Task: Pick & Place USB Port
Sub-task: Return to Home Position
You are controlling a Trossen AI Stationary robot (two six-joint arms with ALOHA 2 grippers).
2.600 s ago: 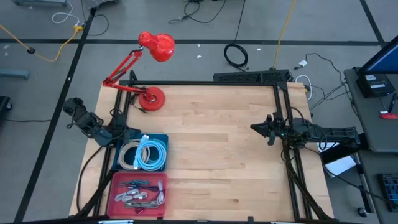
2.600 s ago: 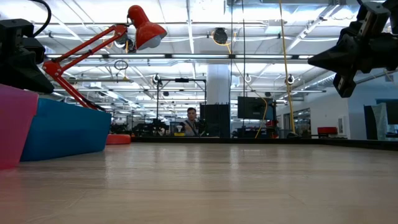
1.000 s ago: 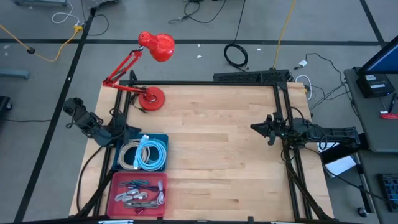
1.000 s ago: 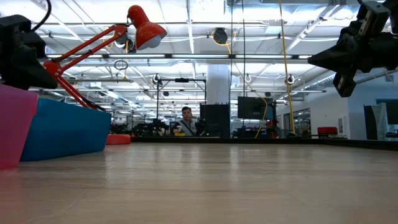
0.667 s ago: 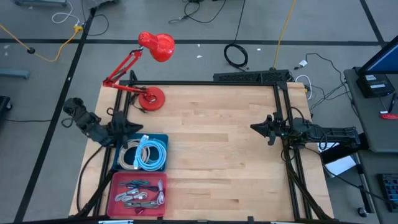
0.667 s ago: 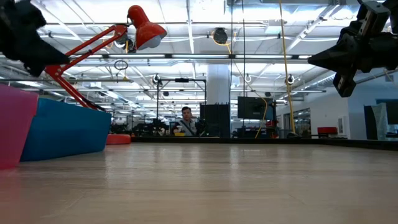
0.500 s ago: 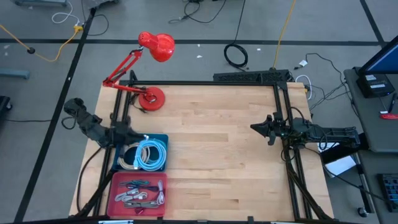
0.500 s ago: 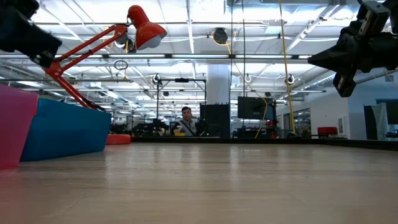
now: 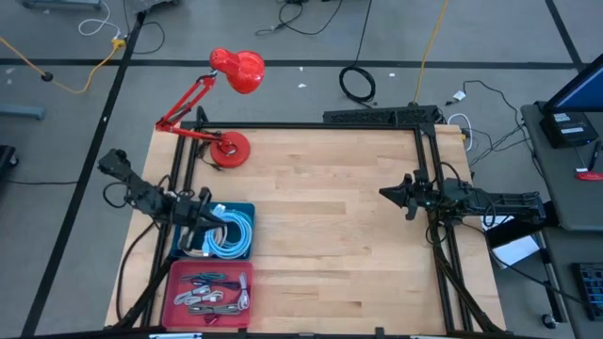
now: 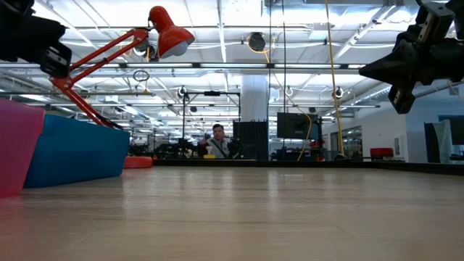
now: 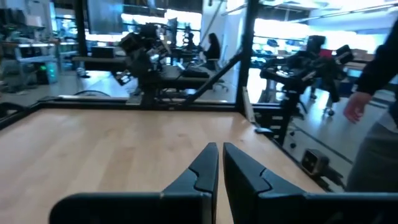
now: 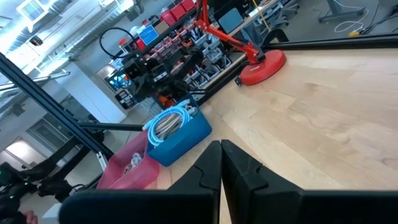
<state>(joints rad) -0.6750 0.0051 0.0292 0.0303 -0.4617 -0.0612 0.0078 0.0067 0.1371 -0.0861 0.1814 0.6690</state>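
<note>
A red bin (image 9: pixel 209 292) at the table's near left holds several small grey and dark cable pieces; I cannot single out the USB port among them. Just beyond it stands a blue bin (image 9: pixel 224 233) with coiled white and blue cables. My left gripper (image 9: pixel 215 211) hovers level above the blue bin's far left part, shut with nothing between its fingers (image 11: pixel 219 163). My right gripper (image 9: pixel 384 193) waits shut and holding nothing above the table's right side, pointing toward the left; it also shows in the right wrist view (image 12: pixel 221 163).
A red desk lamp (image 9: pixel 229 148) stands at the far left corner, its head (image 9: pixel 240 70) reaching out past the far edge. Bare wood spans the middle of the table (image 9: pixel 325 235). A black frame (image 9: pixel 311 125) runs along the far edge. A person (image 11: pixel 373 106) stands beyond the table.
My left gripper has swung toward the near side, out over the blue bin. It has risen, tipped up to level, and rolled about its own line. Its fingers have stayed together. The bins have not moved.
</note>
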